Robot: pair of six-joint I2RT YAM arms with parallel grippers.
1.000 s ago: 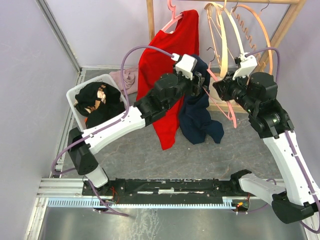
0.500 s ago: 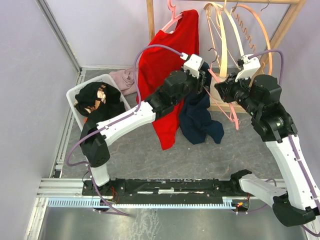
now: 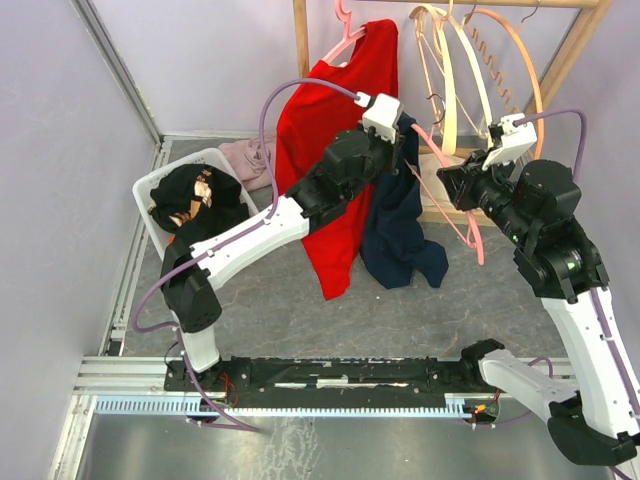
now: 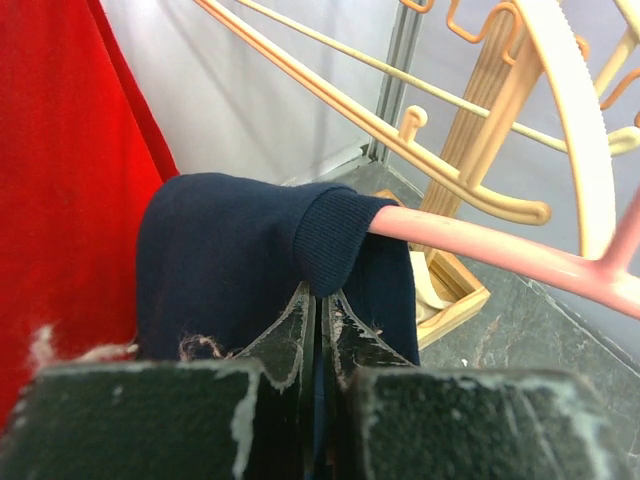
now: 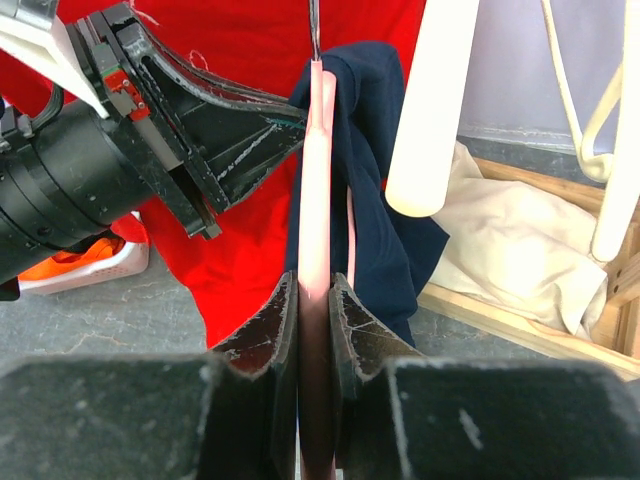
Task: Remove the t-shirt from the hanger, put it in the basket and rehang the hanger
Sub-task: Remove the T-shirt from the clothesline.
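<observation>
- Over the table's far edge, by the rack: left gripper pinched shut on the navy t-shirt, just below the hanger tip.
- Right gripper clamped on the pink hanger.
- T-shirt draped over one hanger arm, not yet off; judged grasped and ready, pull-off left.
- No readable writing or brands.

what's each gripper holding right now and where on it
Left gripper pinches the navy t-shirt just below its ribbed edge, where it drapes over the pink hanger. Right gripper clamps that hanger's arm.
</observation>
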